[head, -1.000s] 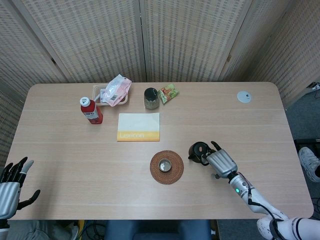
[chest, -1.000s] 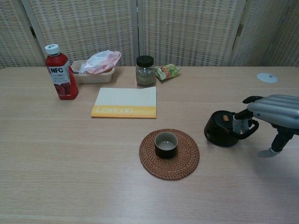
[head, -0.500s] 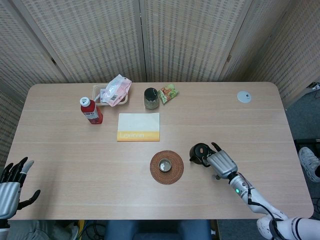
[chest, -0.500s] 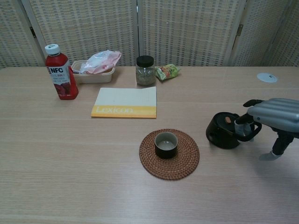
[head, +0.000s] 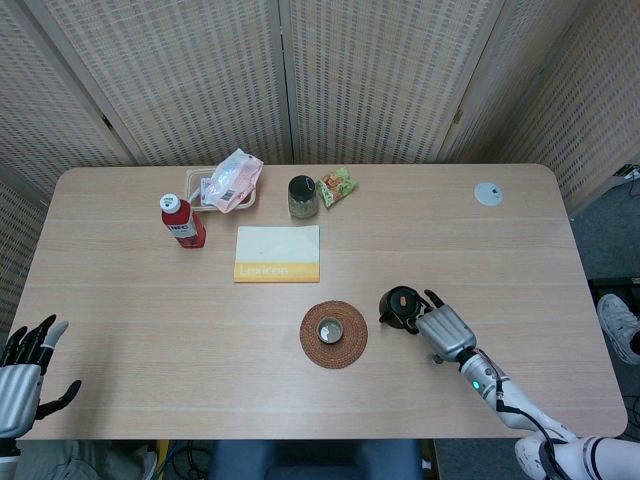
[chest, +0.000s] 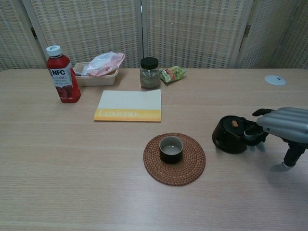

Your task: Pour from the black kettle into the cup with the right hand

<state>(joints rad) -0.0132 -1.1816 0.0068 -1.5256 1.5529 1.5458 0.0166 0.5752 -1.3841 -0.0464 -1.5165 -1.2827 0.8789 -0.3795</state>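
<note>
— Moved since a second ago?
— Right hand (chest: 284, 123) drawn back a little toward the table's right edge and lower; black kettle (chest: 232, 135) nudged slightly rightward with it, upright on the table (head: 120, 290).

— Fingers?
— Curled at the kettle's handle side, tips against the handle in the chest view; firmly clamped or only touching, cannot tell.

— Left hand (head: 25, 365)?
— Off the near left corner of the table, fingers spread apart, holding nothing.

— Cup (chest: 171, 148)?
— Dark, upright at the middle of a round woven coaster (chest: 192, 166), well left of the kettle, apart from it.

— Anything readable?
— "Lexicon" in pale letters on the orange band of a cream notebook (chest: 130, 102), lying flat beyond the coaster. "NFC" on the label of a red juice bottle (chest: 62, 76) with a white cap, standing at far left.

— Else on the table?
— Shallow tray (chest: 98, 79) beside the bottle, holding a pink-and-white packet (chest: 104, 63). Glass jar (chest: 149, 73) with a black lid, then a green snack packet (chest: 172, 74), its print too small to read. Small white disc (chest: 275, 80) at far right.
</note>
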